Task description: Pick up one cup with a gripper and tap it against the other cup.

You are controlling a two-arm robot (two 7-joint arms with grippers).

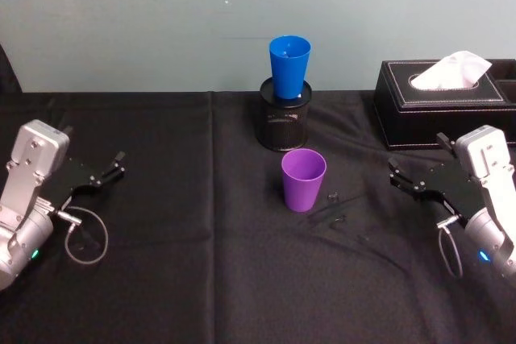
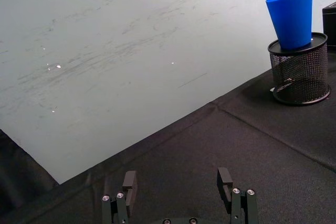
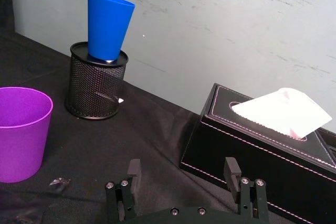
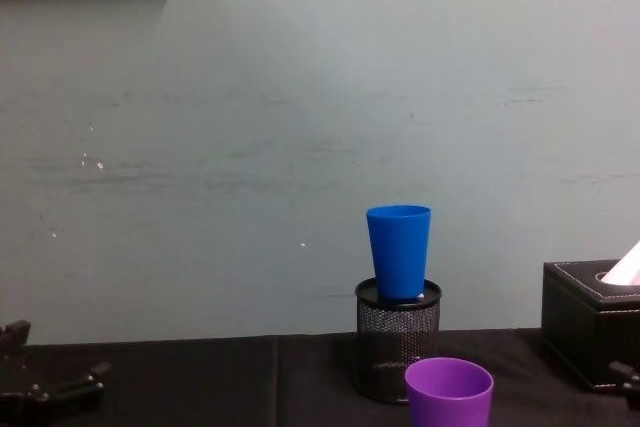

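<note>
Fingers apart and empty on the right gripper (image 1: 397, 175), low over the black-clothed table (image 1: 201, 279) in front of a black leatherette tissue box (image 1: 443, 110); same parted, empty state on the left gripper (image 1: 113, 168), well off at the opposite side. Between them, upright and ungripped, the plain purple plastic tumbler (image 1: 304, 181). Just behind it, the bright blue plastic tumbler (image 1: 289, 66), perched atop a black mesh pen holder (image 1: 285, 122). Likely hazards: an off-centre pinch tipping the light purple wall, or too hard a tap toppling the perched blue one.
</note>
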